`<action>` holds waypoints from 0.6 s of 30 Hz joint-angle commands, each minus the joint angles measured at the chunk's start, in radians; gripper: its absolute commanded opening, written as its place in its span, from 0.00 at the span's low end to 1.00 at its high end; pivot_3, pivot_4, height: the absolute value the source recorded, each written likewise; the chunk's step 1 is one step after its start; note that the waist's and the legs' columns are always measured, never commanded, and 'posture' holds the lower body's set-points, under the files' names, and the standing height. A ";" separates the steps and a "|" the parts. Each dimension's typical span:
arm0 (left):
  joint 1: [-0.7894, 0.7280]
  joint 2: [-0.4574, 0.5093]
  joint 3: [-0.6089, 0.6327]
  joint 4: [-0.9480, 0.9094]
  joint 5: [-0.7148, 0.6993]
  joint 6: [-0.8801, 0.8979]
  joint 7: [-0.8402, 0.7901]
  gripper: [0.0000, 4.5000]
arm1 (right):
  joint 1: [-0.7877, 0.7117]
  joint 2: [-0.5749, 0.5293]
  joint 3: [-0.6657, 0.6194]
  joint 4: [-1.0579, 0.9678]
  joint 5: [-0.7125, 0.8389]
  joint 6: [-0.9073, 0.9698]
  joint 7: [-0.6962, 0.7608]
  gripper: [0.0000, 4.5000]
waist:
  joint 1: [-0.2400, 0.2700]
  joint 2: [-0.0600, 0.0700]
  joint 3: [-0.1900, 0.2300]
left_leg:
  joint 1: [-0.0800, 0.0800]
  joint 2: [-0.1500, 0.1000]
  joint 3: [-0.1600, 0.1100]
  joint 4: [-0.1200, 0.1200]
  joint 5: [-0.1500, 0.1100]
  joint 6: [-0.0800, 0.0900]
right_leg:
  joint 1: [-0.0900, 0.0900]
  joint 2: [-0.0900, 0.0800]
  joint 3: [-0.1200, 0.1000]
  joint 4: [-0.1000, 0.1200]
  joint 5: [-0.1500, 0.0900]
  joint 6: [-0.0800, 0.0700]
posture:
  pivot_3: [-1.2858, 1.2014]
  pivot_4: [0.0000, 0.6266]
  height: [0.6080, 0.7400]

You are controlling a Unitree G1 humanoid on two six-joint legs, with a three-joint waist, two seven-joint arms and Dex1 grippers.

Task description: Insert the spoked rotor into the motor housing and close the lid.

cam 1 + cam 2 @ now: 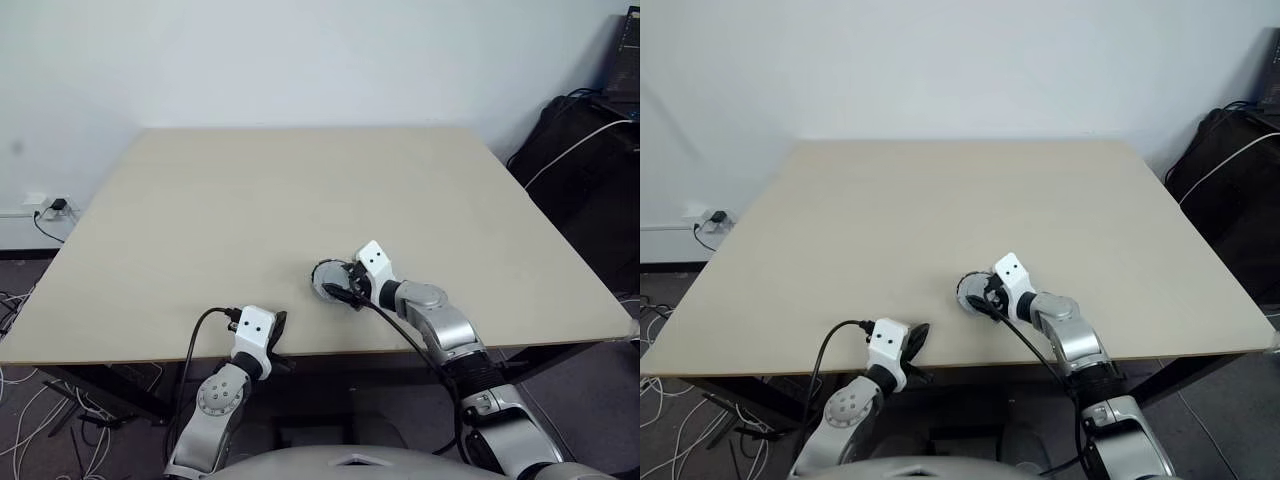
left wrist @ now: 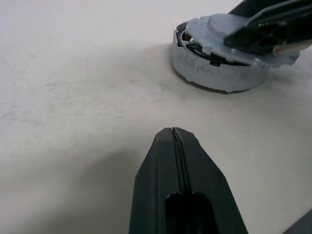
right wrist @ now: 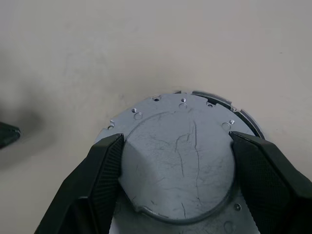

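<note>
Room: a plain white wall (image 1: 300, 60) runs behind the work area. Dark equipment with a pale cable (image 1: 590, 150) stands at far right. A wall socket (image 1: 45, 207) with a plug sits low at far left, and loose cables (image 1: 20, 300) lie on the floor beneath it.

Surface: a beige table (image 1: 250, 200) with a matt, lightly scuffed top; most of it is bare.

Task items: the motor housing (image 2: 219, 75), a squat round silver-grey part, rests on the table close to the near edge, slightly right of centre. A glimpse of copper-orange winding shows under its top at one side. The lid (image 3: 178, 156), a flat grey disc with small holes round its rim, lies on top of the housing, slightly askew.

Right hand (image 3: 175, 165): its two black fingers stand wide apart on either side of the lid's raised centre, against or just beside its edges; a firm grip cannot be confirmed.

Left hand (image 2: 176, 141): at the near table edge, left of the housing and apart from it, fingers pressed together, holding nothing.
</note>
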 commanded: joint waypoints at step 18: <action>0.003 -0.008 -0.014 -0.056 -0.002 -0.014 0.000 0.00 | -0.003 0.110 0.007 -0.051 -0.045 0.036 -0.208 0.70 | -0.006 0.000 0.000 | 0.000 0.000 0.000 0.000 0.000 0.000 | 0.000 0.000 0.000 0.000 0.000 0.000 | 0.52 0.00 1.00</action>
